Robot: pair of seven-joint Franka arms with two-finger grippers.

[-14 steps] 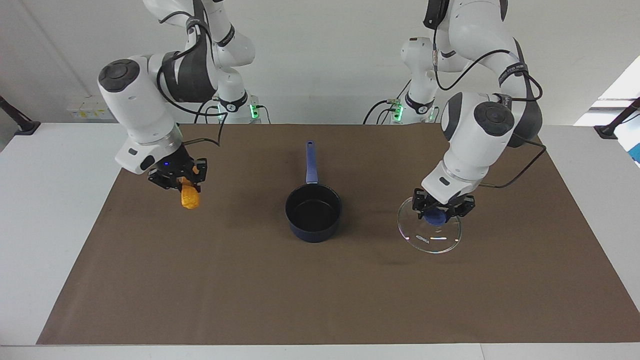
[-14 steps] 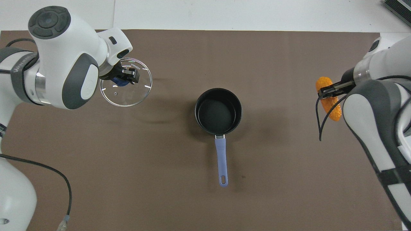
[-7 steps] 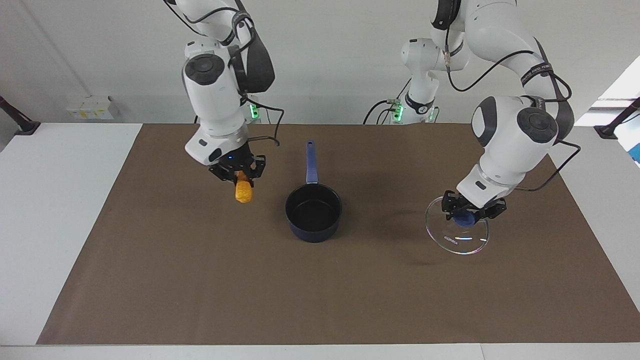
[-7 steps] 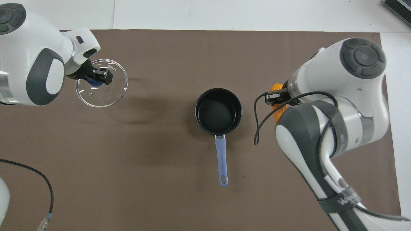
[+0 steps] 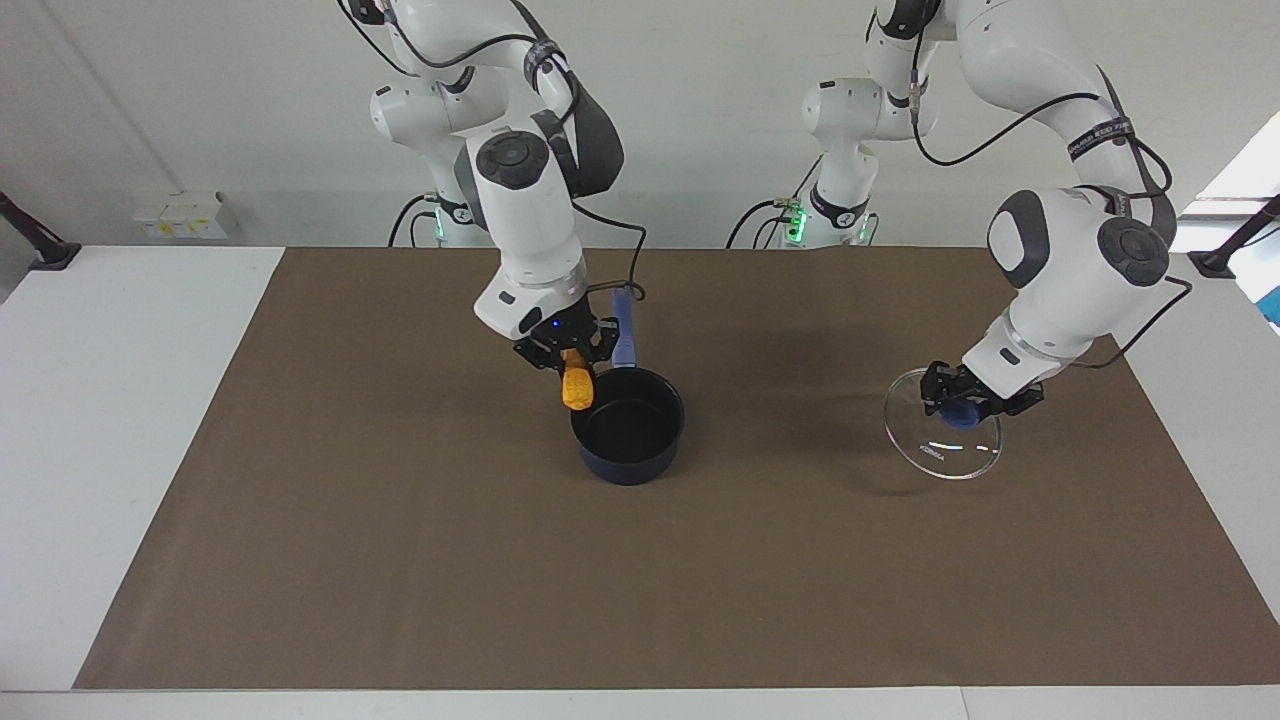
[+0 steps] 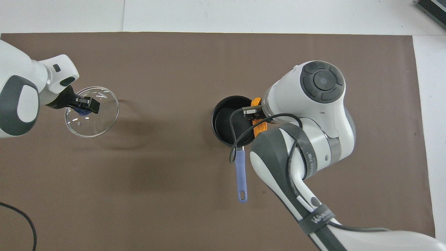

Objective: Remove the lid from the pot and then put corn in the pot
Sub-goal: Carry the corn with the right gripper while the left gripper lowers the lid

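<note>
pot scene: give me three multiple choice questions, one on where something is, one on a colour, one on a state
1. Where is the corn?
A. lying on the mat
B. in the right gripper, over the pot's rim
C. on the lid

2. What colour is the lid's knob?
A. red
B. white
C. blue

3. What state is the pot in?
A. uncovered, nothing in it
B. covered
C. tipped over

Answers:
1 B: the corn hangs from the fingers above the pot's edge.
2 C: blue shows at the centre of the lid, which the left gripper holds.
3 A: its black inside is bare.
</note>
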